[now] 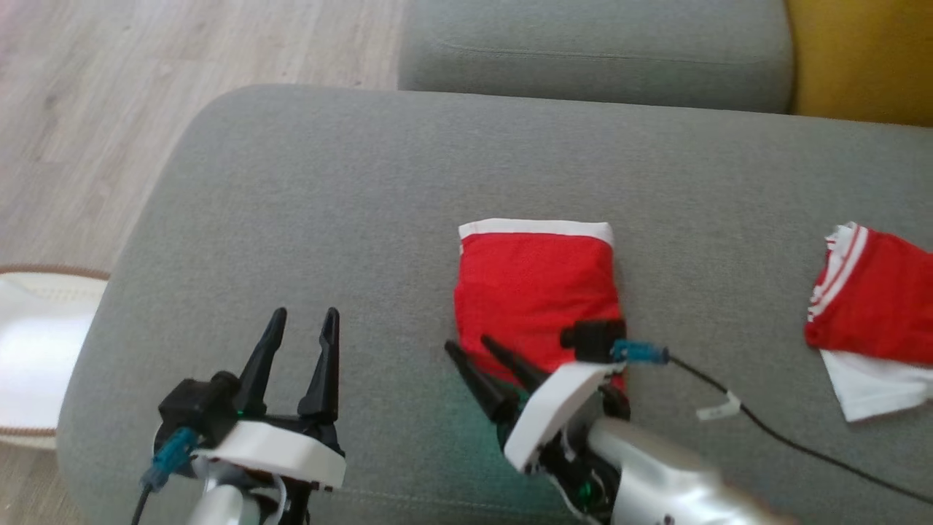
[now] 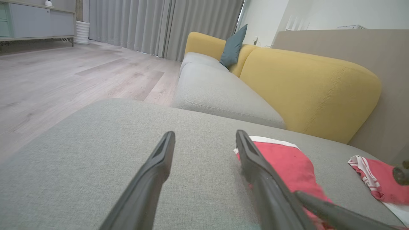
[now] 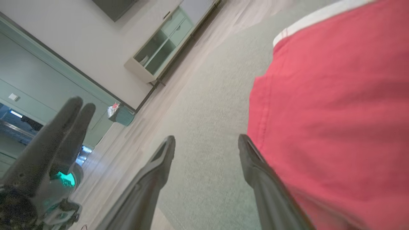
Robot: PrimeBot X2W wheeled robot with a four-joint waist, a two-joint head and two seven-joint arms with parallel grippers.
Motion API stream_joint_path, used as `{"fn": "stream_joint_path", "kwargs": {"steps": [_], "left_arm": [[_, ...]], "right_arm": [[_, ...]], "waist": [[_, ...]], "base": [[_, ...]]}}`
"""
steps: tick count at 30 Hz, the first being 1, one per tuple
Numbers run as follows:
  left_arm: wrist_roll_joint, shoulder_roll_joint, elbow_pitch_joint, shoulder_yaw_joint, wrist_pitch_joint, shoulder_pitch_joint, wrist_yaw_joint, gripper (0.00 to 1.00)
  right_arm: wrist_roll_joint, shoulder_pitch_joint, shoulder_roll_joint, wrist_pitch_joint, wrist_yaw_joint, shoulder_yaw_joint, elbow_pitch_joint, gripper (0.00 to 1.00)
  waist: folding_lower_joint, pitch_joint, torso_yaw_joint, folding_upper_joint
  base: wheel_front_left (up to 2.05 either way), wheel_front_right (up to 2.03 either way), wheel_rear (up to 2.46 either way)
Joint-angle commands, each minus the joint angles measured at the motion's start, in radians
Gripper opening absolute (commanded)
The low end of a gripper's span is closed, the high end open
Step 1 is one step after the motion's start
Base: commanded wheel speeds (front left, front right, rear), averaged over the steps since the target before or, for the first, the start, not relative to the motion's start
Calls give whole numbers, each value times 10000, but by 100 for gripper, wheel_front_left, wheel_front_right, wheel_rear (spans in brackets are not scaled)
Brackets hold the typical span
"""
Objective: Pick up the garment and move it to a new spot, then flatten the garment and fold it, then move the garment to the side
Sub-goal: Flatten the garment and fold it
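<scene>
Two grippers hang well above the grey cushion [image 1: 328, 189], both with fingers spread and nothing between them. The left gripper [image 1: 305, 315] is well clear of the cloth. The right gripper [image 1: 466, 343] sits above the near left corner of the garment [image 1: 536, 284], one finger just beside its edge in the right wrist view. The garment lies in the middle of the cushion as a neat red rectangle, with a white band along its far edge. It looks already folded, so the move to the side is probably what remains. It is thin, light and limp, so it will sag and shed its fold if lifted by a single layer or one corner. The woven cushion will likely drag on it if it is slid. The safest hold seems to be a pinch through all layers at once, at the near edge. Ideally each gripper would take one near corner so the stack keeps its shape. The fingers would have to press slightly into the soft cushion to get under the bottom layer. A second garment [image 1: 871, 299] lies crumpled well apart to the right and should be left alone.
</scene>
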Motion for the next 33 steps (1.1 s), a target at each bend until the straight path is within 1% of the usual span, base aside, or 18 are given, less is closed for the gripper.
{"fn": "stream_joint_path", "kwargs": {"steps": [1,4,7,10,13,16,18,19,22,26,30,33], "left_arm": [[-100,47,-388,386,-57,-455,68,100],[-159,47,-475,460,-57,-446,98,100],[-200,47,-603,531,-57,-443,132,100],[-276,47,-758,577,-57,-472,179,100],[-379,47,-911,566,-57,-535,218,100],[-474,47,-989,518,-57,-582,219,100],[-537,47,-1011,481,-57,-613,170,100],[-557,47,-1016,478,-57,-632,160,100],[-674,47,-1012,516,-57,-673,146,100],[-723,47,-1027,619,-57,-645,128,100],[-757,47,-1173,799,-57,-553,139,100],[-781,47,-1279,880,-57,-506,126,100]], "right_arm": [[30,-483,155,-212,-6,-157,-171,100],[-305,-841,155,-296,-6,-580,109,100],[-1452,-1127,155,-306,-6,-1919,280,100],[-3356,-1100,155,-308,-6,-3650,350,100],[-5829,-732,155,-309,-6,-5599,27,100],[-8142,97,155,-310,-6,-7472,-847,100],[-9473,788,155,-310,-6,-8417,-1619,100],[-9940,1161,155,-310,-6,-8798,-2002,100],[-10768,2202,155,-311,-6,-9533,-2978,100],[-11144,3215,155,-311,-6,-10075,-3851,100],[-11138,3831,155,-311,-6,-10340,-4398,100],[-11071,4032,155,-311,-6,-10376,-4589,100]], "waist": [[0,-41,-133,0],[0,-93,-387,0],[0,-134,-659,0],[0,-134,-896,0],[0,-102,-1078,0],[0,-75,-1219,0],[0,-50,-1299,0],[0,-41,-1332,0],[0,-14,-1417,0],[0,44,-1513,0],[0,132,-1591,0],[0,180,-1609,0]], "base": [[0,0,0],[0,0,0],[0,0,0],[0,0,0],[0,0,0],[0,0,0],[0,0,0],[0,0,0],[0,0,0],[0,0,0],[0,0,0],[0,0,0]]}}
